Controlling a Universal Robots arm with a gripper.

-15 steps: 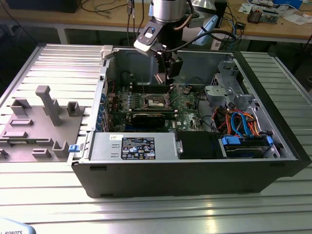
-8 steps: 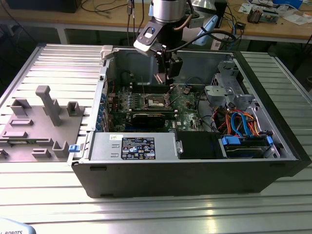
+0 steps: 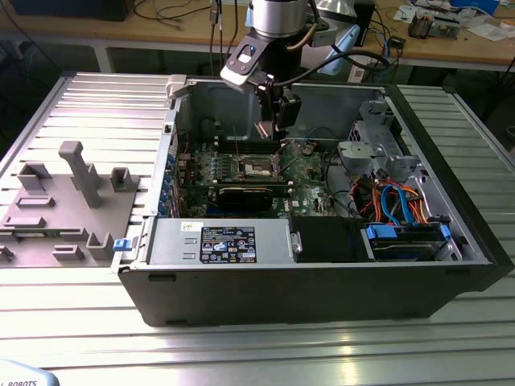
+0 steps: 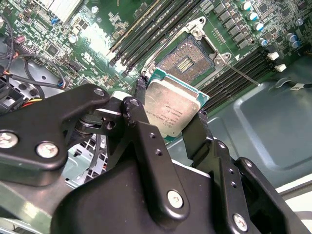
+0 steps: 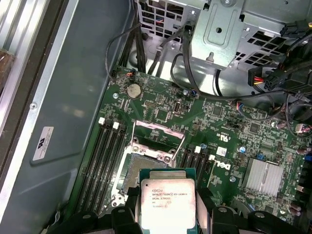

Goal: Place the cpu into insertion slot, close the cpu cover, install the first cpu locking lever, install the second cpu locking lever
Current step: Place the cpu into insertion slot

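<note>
Ribbed metal desk point(image 3: 72, 96), loose cables point(image 3: 173, 12) at 12 o'clock behind. Open PC case point(image 3: 322, 281) lies on it, with a grey fixture block point(image 3: 80, 173) at its 9 o'clock in the exterior view. Tool point(image 3: 271, 135) is clamped on two edges of the cpu point(image 4: 171, 105), above the motherboard and near the open socket point(image 4: 187, 58).
</note>
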